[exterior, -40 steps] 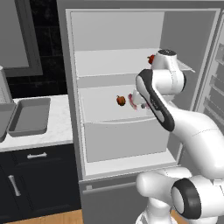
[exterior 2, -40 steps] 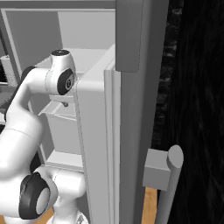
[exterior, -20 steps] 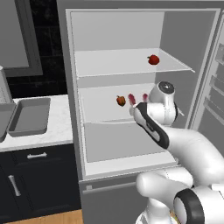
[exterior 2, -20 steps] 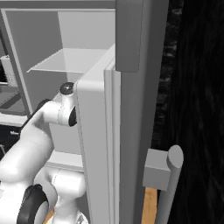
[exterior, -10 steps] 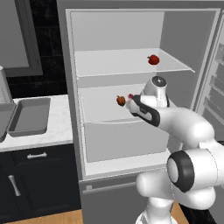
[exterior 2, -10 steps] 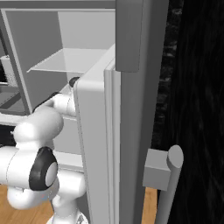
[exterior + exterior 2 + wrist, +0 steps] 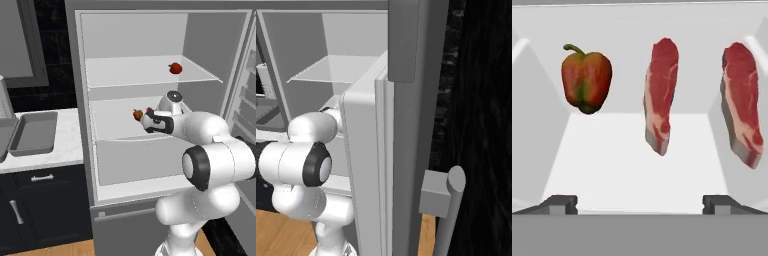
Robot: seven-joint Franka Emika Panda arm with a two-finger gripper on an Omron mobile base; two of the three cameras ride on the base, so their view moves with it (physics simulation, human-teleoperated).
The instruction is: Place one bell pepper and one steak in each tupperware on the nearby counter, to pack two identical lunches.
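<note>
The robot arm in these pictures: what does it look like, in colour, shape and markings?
The arm is glossy white, made of thick rounded segments, with dark bands at the joints and a grey disc on one joint cap. The wrist has a black collar. No cables or markings show. The pincer has two small dark grey, blocky fingertips.

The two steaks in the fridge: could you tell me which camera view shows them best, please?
The hand view: both steaks, the nearer steak and the right steak, appear large, with marbling clear, beside the bell pepper. In the left base view only a reddish sliver peeks past the arm; in the right base view the fridge door blocks them.
</note>
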